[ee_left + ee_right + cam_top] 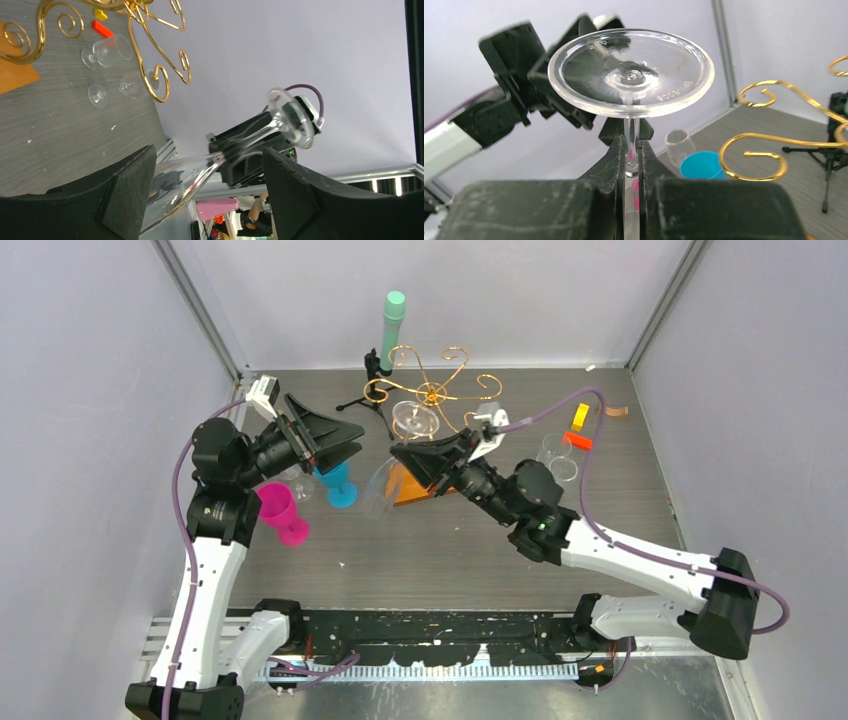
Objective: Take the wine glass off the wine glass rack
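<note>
Just in front of the gold wire wine glass rack [432,392], clear of its curled arms, the transparent wine glass [630,75] hangs tilted. Its round foot points up toward the rack and its bowl down toward the left gripper [340,438], whose jaws gape wide, apparently not touching it. The right gripper [632,150] pinches the thin stem.

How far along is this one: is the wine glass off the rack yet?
Looks done: the wine glass is held foot up, clear of the gold arms of the wine glass rack. In hand: the right claw is shut on its stem, while the left claw stands open with the bowl beyond its fingertips, not gripping. Left: probably only setting the glass down away from the rack.
</note>
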Robot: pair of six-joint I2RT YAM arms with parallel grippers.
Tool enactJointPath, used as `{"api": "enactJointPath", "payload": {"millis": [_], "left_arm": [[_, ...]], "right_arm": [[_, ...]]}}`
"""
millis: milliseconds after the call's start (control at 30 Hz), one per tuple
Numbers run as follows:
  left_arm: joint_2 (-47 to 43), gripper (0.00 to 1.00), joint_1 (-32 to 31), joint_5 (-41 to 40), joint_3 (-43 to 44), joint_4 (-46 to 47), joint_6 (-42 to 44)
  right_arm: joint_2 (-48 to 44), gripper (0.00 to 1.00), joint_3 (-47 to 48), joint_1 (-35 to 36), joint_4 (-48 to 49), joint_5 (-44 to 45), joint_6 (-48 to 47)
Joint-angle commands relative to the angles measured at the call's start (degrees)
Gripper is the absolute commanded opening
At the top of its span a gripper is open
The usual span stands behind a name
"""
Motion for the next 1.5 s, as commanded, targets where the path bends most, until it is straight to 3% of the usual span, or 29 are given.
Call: {"api": "enactJointPath", "payload": {"millis": [0,167,433,633,867,1200,1467], "left_arm": [[-0.3,0.82,-0.1,-0.1,0.3,-1.1,5.8],[-0.4,0.86,-0.2,0.2,-0.7,-0.1,4.6],[-1.5,0.84,-1.6,4.9,-4.3,15.6,-9.0],[-2.0,0.72,-2.2,4.7,-4.0,21.6,-14.8],[-1.4,0.65,-3.1,3.7,-4.6,27.8,-21.1],[1.0,0.45,-3.8,-2.3,-10.3,45.6,-37.1],[2.2,0.34,-4.3,-2.2,-9.2,47.6,-38.6]], "right_arm": [[-6.7,0.0,-1.1,-0.1,7.7,8.8,0.8],[-10.0,0.0,-2.1,0.0,10.9,14.9,3.5],[-8.1,0.0,-3.7,0.0,21.8,27.7,10.8],[-5.7,0.0,-2.8,0.0,24.2,32.3,14.3],[-3.4,0.0,-2.4,-0.1,24.9,32.1,18.3],[0.5,0.0,-2.8,0.0,28.6,31.4,21.2],[1.8,0.0,-2.6,0.0,28.9,30.5,22.2]]}}
